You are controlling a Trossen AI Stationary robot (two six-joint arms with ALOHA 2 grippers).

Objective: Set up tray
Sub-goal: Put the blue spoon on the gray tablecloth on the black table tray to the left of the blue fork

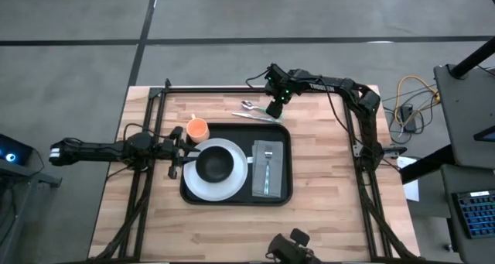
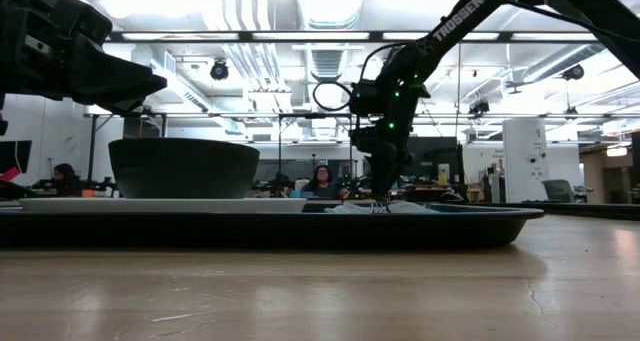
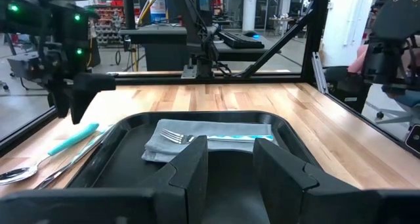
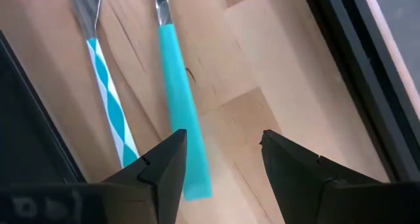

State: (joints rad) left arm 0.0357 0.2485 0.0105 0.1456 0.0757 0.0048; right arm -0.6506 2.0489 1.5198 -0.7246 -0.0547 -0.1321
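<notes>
right gripper (image 4: 220, 165), fingers apart, hangs above a teal-handled utensil (image 4: 180, 112) lying on the worktop (image 1: 332, 194) just behind the tray (image 1: 285, 193). left gripper (image 1: 179, 149), open too, sits at the tray's left edge by the white plate (image 1: 232, 185).

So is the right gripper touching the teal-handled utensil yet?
Cannot tell. Right wrist view: right gripper open, teal-handled utensil passing one finger; no clear contact or gap.

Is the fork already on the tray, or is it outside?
On the tray: the fork lies on the grey napkin, right of the white plate.
</notes>
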